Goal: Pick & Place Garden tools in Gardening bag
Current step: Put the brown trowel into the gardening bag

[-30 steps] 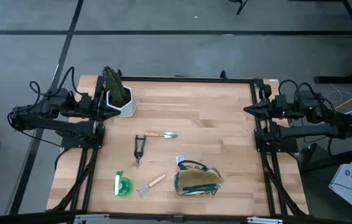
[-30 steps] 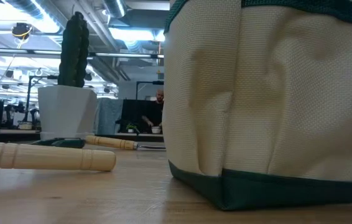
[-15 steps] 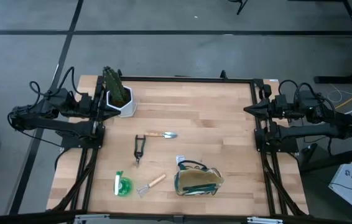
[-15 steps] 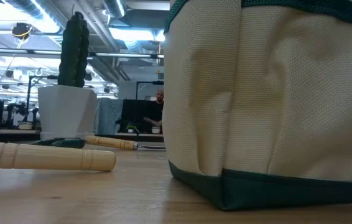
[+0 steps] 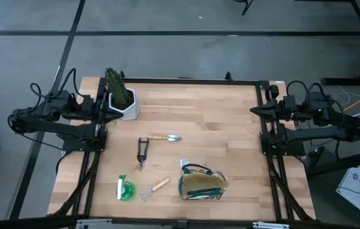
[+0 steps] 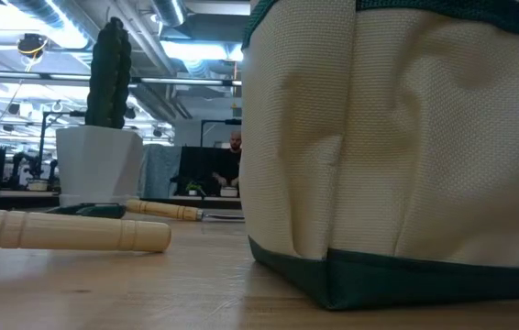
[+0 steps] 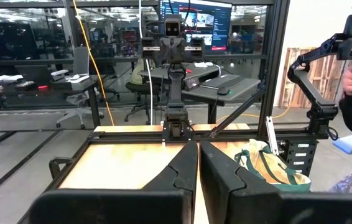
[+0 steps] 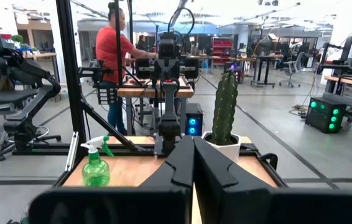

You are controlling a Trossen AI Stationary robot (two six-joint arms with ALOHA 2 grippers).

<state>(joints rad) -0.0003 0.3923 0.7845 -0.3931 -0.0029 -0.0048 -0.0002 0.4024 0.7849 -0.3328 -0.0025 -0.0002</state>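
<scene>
The tan gardening bag with dark green trim stands on its base near the table's near edge; it fills the right half of the low view. On the table lie the wooden-handled trowel, the black pruning shears and the wooden-handled mini rake. The bright green item shows as a spray bottle in the right wrist view. My left gripper is shut and empty at the table's left edge. My right gripper is shut and empty at the right edge.
A white pot with a green cactus stands at the far left corner, right beside my left gripper. A black frame runs along the table's edges. Bare wood lies between the tools and the right arm. People show in the room beyond.
</scene>
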